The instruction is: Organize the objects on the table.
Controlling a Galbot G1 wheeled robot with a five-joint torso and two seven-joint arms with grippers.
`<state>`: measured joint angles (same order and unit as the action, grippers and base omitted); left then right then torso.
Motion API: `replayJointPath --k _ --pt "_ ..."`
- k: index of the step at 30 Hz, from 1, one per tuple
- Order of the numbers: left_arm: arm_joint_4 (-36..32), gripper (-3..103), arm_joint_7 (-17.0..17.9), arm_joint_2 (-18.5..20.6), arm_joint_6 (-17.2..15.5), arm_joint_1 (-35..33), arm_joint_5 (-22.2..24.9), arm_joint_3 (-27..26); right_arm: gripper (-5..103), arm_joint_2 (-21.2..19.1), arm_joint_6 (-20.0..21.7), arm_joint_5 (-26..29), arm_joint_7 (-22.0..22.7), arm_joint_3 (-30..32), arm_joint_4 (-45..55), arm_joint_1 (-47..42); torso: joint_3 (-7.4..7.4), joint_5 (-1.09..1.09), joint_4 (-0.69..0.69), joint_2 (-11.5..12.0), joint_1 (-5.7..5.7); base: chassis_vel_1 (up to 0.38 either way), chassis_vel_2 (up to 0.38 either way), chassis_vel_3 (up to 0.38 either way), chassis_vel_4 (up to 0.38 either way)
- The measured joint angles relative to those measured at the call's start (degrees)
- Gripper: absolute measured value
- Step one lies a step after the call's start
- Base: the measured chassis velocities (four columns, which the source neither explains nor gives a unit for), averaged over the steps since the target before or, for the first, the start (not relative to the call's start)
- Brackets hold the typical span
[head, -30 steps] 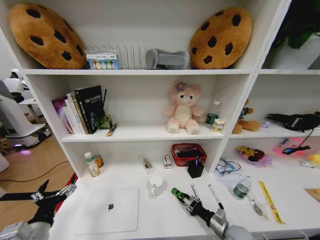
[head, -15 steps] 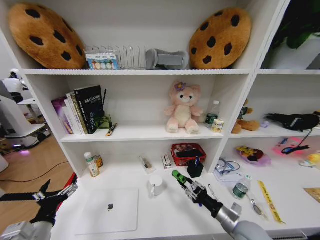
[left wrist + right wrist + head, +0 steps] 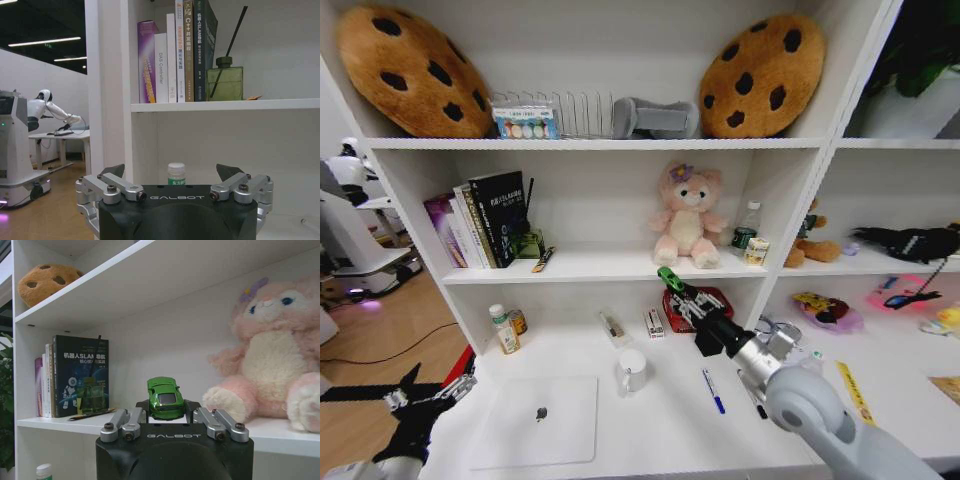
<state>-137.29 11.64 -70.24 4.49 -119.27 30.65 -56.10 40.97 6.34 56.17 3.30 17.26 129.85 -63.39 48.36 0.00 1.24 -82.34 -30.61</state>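
White shelving is rising behind the table (image 3: 650, 410), where the silver laptop (image 3: 535, 420) is lying at 7 o'clock and a blue-capped pen (image 3: 713, 390) at 5 o'clock. Near centre, the right gripper (image 3: 672, 285) is pinching the green toy car (image 3: 164, 397) level with the plush bunny's (image 3: 687, 217) shelf. At 8 o'clock, the left gripper (image 3: 175, 182) is hovering with fingers spread.

My right arm is extended forward and raised, its gripper (image 3: 672, 283) level with the front edge of the middle shelf (image 3: 590, 268), fingers clamped on the green toy car (image 3: 164, 397). My left arm hangs low, below that shelf's left end, its gripper (image 3: 428, 392) with fingers spread apart.
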Motion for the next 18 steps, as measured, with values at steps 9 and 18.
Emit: replayJointPath --k 9,18 --pt "-0.72 100 -0.41 -2.17 0.44 -1.13 -2.63 1.71 35 1.09 1.9 4.53 1.76 -15.45 -7.78 20.36 0.0 0.0 0.01 0.0 0.0 0.0 0.0 0.0 0.0" --pt "-0.97 100 -0.25 -2.79 0.3 -1.24 -3.26 2.03 35 7.26 4.85 6.85 4.71 -30.0 -18.76 37.4 0.01 0.0 0.01 0.0 0.0 0.0 0.0 0.0 0.0"
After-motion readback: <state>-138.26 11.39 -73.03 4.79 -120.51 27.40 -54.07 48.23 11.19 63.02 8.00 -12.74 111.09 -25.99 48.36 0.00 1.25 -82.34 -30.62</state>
